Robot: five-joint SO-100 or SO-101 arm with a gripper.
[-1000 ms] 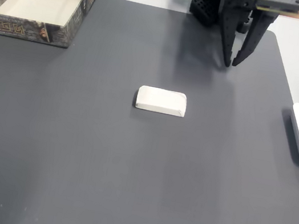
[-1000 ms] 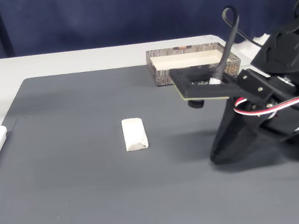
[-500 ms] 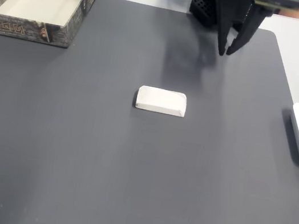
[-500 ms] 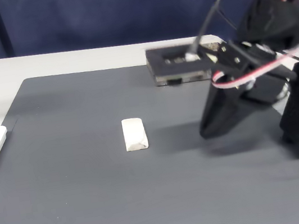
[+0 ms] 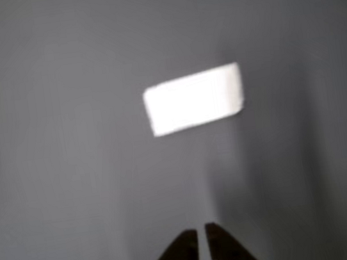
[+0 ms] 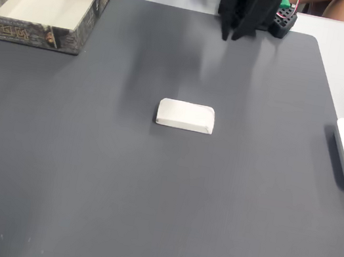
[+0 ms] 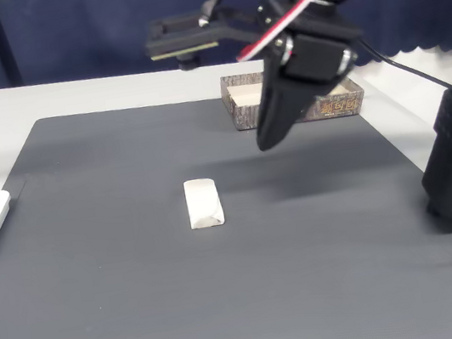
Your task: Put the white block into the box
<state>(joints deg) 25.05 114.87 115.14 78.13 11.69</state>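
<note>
Nearly closed pincer [image 5: 201, 239] above white block [image 5: 194, 99]; no writing legible.

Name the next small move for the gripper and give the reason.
Probably open the jaws and descend toward the white block. The gripper hangs above the mat with fingertips almost together, short of the block, which lies untouched mid-mat, far from the box.
</note>
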